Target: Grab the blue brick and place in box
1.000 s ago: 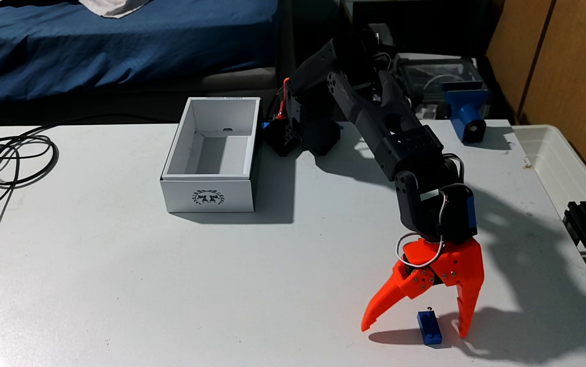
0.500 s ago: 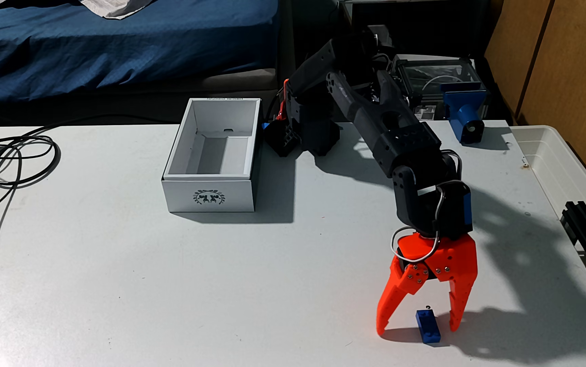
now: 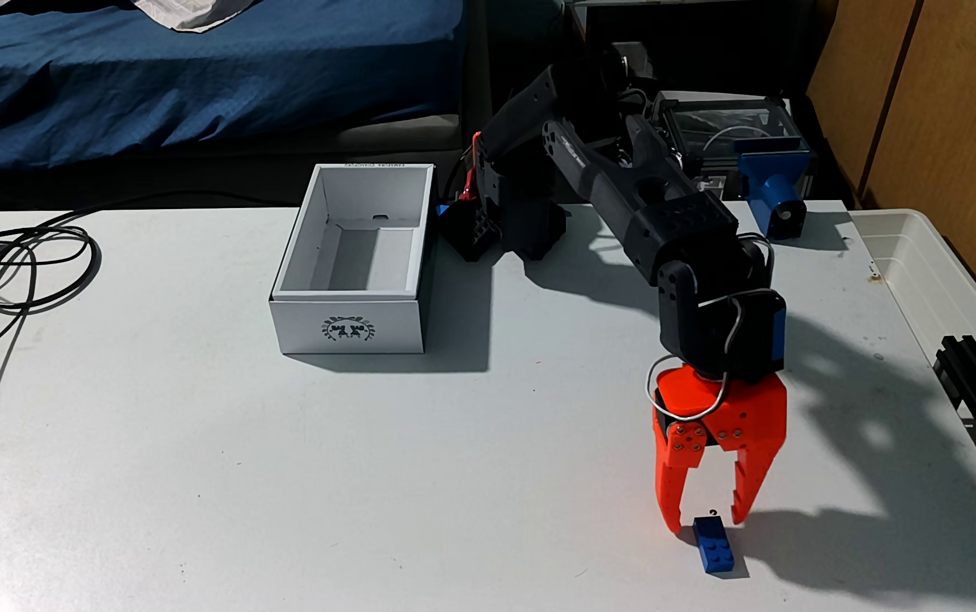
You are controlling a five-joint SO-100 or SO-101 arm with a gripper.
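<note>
My claw (image 3: 707, 525) hangs with its orange fingers parted, tips low at the far end of the blue brick (image 3: 714, 545), not gripping it. The brick lies flat near the counter's (image 3: 179, 471) front edge, toward the right; the box (image 3: 350, 282) stands well apart, toward the back edge.

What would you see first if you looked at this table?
The bright orange hand, low on the right, pointing down with its fingers open around the far end of a little blue brick. Then the white box with a dark emblem, open and empty, at the back edge of the table.
</note>
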